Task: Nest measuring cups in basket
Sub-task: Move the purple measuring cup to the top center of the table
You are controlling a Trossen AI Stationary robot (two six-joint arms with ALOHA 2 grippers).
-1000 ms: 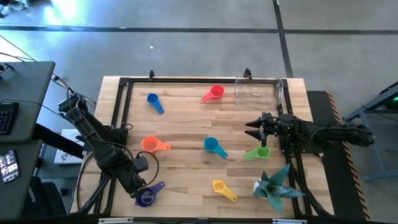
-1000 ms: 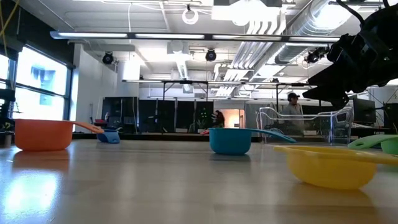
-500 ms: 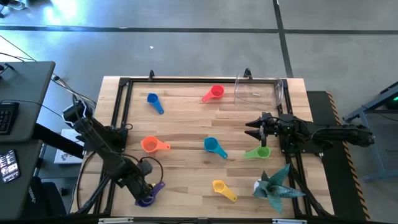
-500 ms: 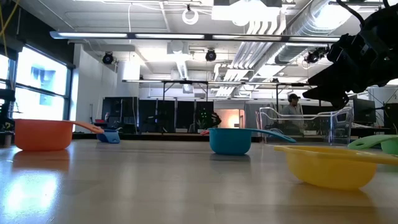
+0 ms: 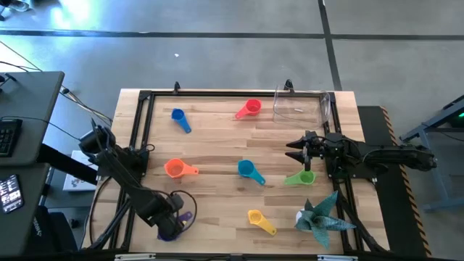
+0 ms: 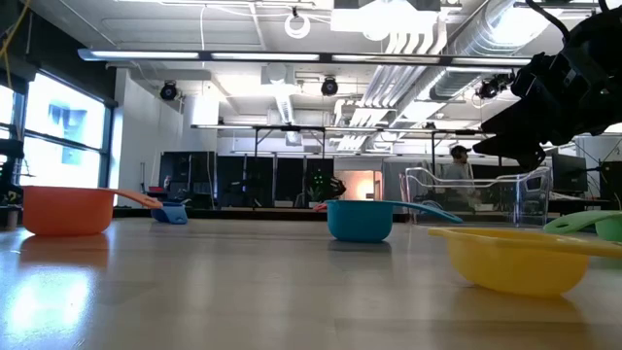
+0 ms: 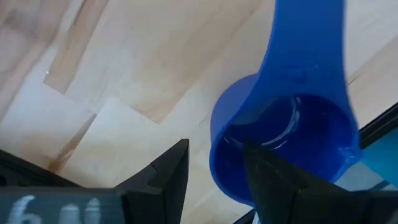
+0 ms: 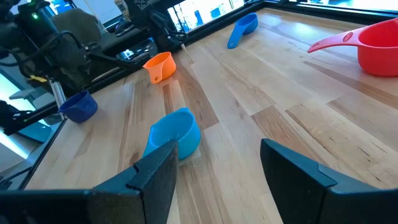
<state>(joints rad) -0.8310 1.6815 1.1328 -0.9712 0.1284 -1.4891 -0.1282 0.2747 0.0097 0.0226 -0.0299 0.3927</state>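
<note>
**Left gripper straddling the purple cup's rim**

I have the left gripper point(image 7: 214, 177) down at the near-left corner of the worktop point(image 5: 217, 152), fingers partly open with the purple cup point(image 7: 283, 146) directly ahead; one finger seems to sit inside the bowl, the other outside the wall. Nothing is gripped yet. I judge that straddle is for pinching the rim.

The right gripper point(image 5: 296, 150) waits open and empty above the worktop. The green cup point(image 5: 301, 177) lies just beside it, and the basket point(image 5: 301, 107) stands beyond it at the far edge.

The high view hides the purple cup's bowl under my left wrist; only the wrist view shows the finger placement. The right wrist view shows the teal cup point(image 8: 177, 132) just ahead, the orange cup point(image 8: 159, 65) and blue cup point(image 8: 241, 28) farther off, and the red cup point(image 8: 379, 46) off to one side. The low view adds the yellow cup point(image 6: 520, 258), closest to its lens. No cup is in the basket yet.
</note>
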